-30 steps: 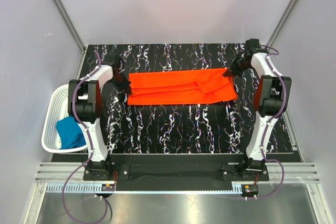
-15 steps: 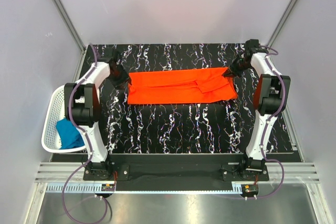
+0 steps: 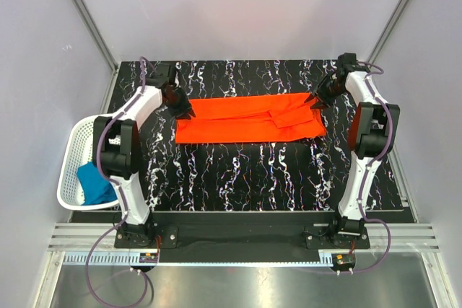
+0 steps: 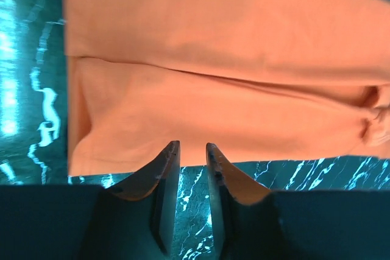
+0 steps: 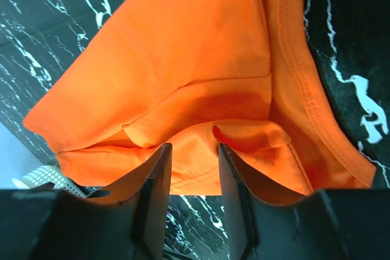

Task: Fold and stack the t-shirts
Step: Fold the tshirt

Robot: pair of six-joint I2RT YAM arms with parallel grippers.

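the black marbled table (image 3: 238,171) carries the orange-red t-shirt (image 3: 245,119), folded to a long strip. in the white basket (image 3: 72,151) at the left edge, the left arm partly covers the teal t-shirt (image 3: 94,182). the left gripper (image 4: 192,145) and right gripper (image 5: 194,145) are at the strip's ends, jaws a little apart, holding nothing.

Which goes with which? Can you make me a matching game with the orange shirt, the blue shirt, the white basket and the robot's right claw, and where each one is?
Things:
1. orange-red t-shirt
2. teal t-shirt
3. white basket
4. right gripper

Places:
A. inside the basket
B. at the orange-red shirt's right end, jaws open
C. folded long and flat on the table
D. beside the table's left edge

Pairs: 1-C, 2-A, 3-D, 4-B
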